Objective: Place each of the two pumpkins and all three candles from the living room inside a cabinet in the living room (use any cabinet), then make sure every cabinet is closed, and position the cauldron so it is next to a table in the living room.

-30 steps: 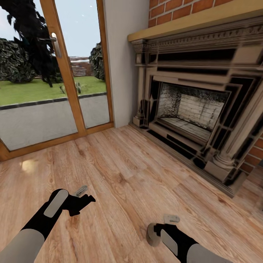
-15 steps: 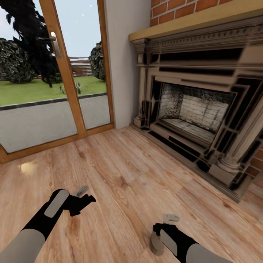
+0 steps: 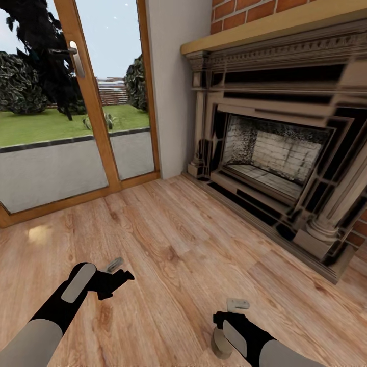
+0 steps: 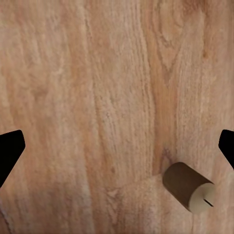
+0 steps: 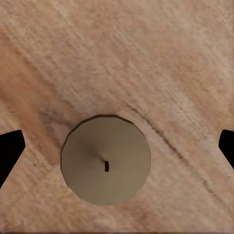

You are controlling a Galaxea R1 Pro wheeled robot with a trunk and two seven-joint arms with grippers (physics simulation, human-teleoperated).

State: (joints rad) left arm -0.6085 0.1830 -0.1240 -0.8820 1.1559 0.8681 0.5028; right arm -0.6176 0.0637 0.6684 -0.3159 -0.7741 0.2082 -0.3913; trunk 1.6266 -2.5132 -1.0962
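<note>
Both arms reach forward and low, grey forearms ending in black wrists. The left claw (image 3: 118,271) sits at near left with fingers spread apart. The right claw (image 3: 232,318) points downward at near right, its fingers (image 5: 10,152) spread wide.

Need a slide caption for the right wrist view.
Open right end effector above an upright candle on the wood floor.

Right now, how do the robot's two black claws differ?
The right claw hangs directly over the short cream-beige cylinder candle, which stands upright on the light wood plank floor; the left claw is centred on bare planks. The left claw reaches farther forward than the right. Both are open and empty.
</note>
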